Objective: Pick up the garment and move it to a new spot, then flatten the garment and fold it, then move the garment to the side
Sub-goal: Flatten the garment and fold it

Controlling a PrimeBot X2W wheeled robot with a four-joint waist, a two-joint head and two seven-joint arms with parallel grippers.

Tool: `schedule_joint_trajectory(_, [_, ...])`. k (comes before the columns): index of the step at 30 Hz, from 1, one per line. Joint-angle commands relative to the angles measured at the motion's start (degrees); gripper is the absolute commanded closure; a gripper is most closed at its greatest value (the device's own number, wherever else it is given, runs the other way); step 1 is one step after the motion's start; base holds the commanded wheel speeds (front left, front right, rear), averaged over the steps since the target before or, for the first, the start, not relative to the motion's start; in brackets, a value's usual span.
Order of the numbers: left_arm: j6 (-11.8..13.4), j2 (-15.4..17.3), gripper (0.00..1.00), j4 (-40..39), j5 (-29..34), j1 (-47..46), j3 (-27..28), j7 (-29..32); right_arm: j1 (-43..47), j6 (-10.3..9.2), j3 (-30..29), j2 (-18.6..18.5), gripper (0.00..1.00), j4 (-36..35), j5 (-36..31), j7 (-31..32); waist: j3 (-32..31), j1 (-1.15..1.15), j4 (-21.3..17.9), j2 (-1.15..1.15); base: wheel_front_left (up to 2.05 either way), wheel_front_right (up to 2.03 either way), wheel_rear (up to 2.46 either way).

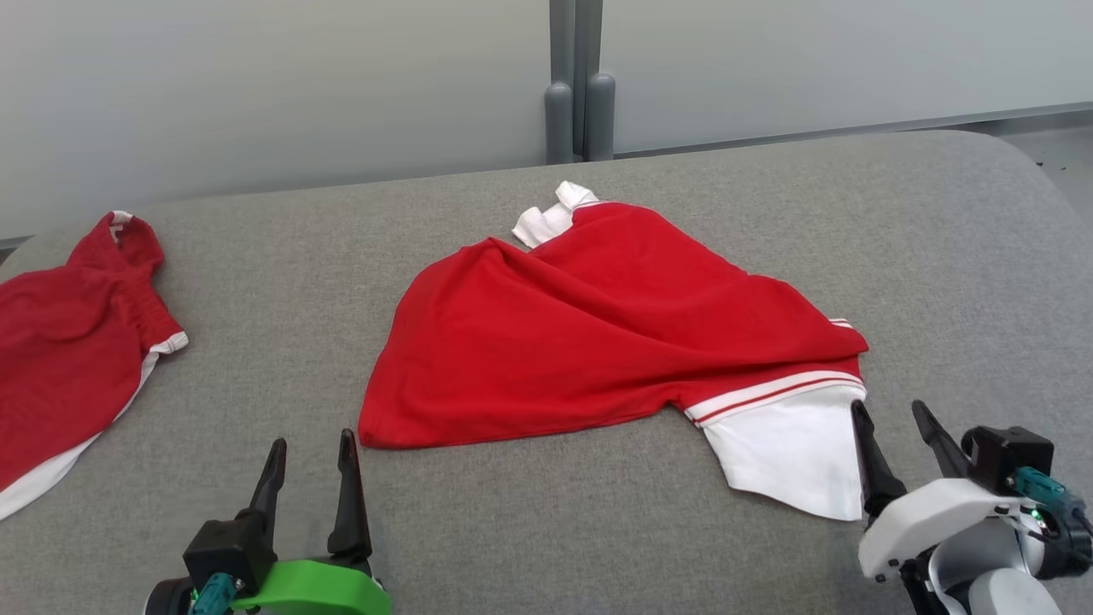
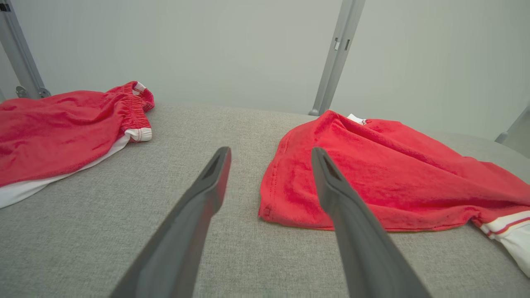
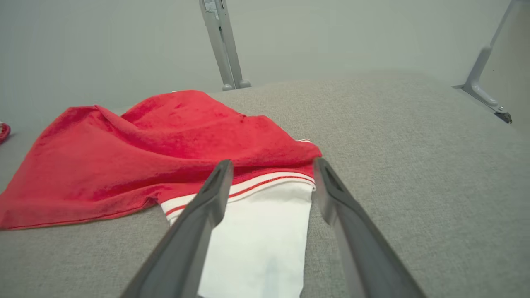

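Both grippers open and empty — shirt not yet grasped.
Shirt (image 1: 598, 342) lies rumpled mid-pad (image 1: 598, 547), red body folded over itself, white sleeve (image 1: 794, 453) sticking out toward the front-right corner. L gripper (image 1: 312, 440) hovers near the front edge, just left of the hem corner (image 1: 369, 437), jaws wide apart w/ nothing between. R gripper (image 1: 888, 408) sits just beside the sleeve's right edge, jaws equally spread, nothing held. Looks like the grab step: L should take the hem corner, R prob. the striped band (image 1: 773, 395) rather than loose white cloth. Pinch low to the pad and lift both ends together so the fold drops out. Keep clear of the 2nd garment (image 1: 68, 342) at the left edge.
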Motion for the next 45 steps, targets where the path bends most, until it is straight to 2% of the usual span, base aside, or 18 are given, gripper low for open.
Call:
schedule_joint_trajectory(1, [-0.34,0.14,0.00,0.35,0.34,0.39,-0.33,0.15,1.03,-0.06,-1.16,-0.15,0.00,0.82,1.03,1.21,0.50,0.00,-0.07,0.57,0.00,0.00,0.00])
schedule_joint_trajectory(6, [-0.54,0.09,0.00,1.06,0.38,-0.52,-0.76,0.15,2.43,-0.05,-3.91,-0.12,0.00,3.73,4.19,4.86,1.95,0.00,-0.29,0.57,0.00,0.00,0.00])
schedule_joint_trajectory(10, [-0.60,-0.06,0.00,1.24,0.47,-1.35,-0.97,0.08,2.75,-0.05,-3.94,-0.14,0.00,5.35,6.12,7.03,3.19,0.00,-0.33,0.57,0.00,0.00,0.00])
schedule_joint_trajectory(18, [-0.83,-0.37,0.00,1.93,0.56,-2.54,-1.29,-0.09,1.48,-0.05,-2.27,-0.13,0.00,7.43,5.52,9.94,4.99,0.00,-0.04,0.57,0.00,0.00,0.00])
schedule_joint_trajectory(31, [-1.00,-0.55,0.00,2.76,0.57,-3.70,-0.91,-0.37,-0.88,-0.03,1.27,0.00,0.00,12.98,5.75,10.86,6.63,0.00,1.58,0.57,0.00,0.00,0.00])
schedule_joint_trajectory(32, [-0.99,-0.54,0.00,2.76,0.59,-3.70,-0.85,-0.39,-0.89,-0.03,1.28,0.00,0.20,13.12,5.58,10.84,6.68,0.00,1.59,0.57,0.00,0.00,0.00])
schedule_joint_trajectory(33, [-1.02,-0.51,0.00,2.81,0.57,-3.71,-0.76,-0.40,-0.80,-0.03,1.29,0.00,0.51,13.24,5.50,10.89,6.71,0.00,1.59,0.57,0.00,0.00,0.00])
schedule_joint_trajectory(35, [-1.03,-0.51,0.00,2.86,0.50,-3.72,-0.59,-0.43,-0.72,-0.03,1.37,0.01,0.71,13.27,5.42,11.15,6.75,0.00,1.50,0.57,0.00,0.00,0.00])
schedule_joint_trajectory(36, [-1.02,-0.53,0.00,2.88,0.50,-3.72,-0.53,-0.45,-0.74,-0.03,1.41,0.03,0.87,13.21,5.42,11.29,6.75,0.00,1.42,0.57,0.00,0.00,0.00])
schedule_joint_trajectory(37, [-1.02,-0.53,0.00,2.88,0.50,-3.72,-0.53,-0.45,-0.74,-0.03,1.41,0.03,0.87,13.21,5.42,11.29,6.75,0.00,1.42,0.57,0.00,0.00,0.00])
schedule_joint_trajectory(38, [-1.03,-0.56,0.00,2.93,0.48,-3.76,-0.49,-0.46,-0.76,-0.03,1.39,0.02,1.00,13.10,5.34,11.36,6.73,0.00,1.32,0.57,0.00,0.00,0.00])
schedule_joint_trajectory(45, [-1.63,-0.98,0.00,3.30,-0.11,-3.97,-0.49,-0.39,-2.03,-0.05,-0.02,-0.14,1.00,10.04,9.05,8.96,6.45,0.00,0.57,0.57,0.00,0.00,0.00])
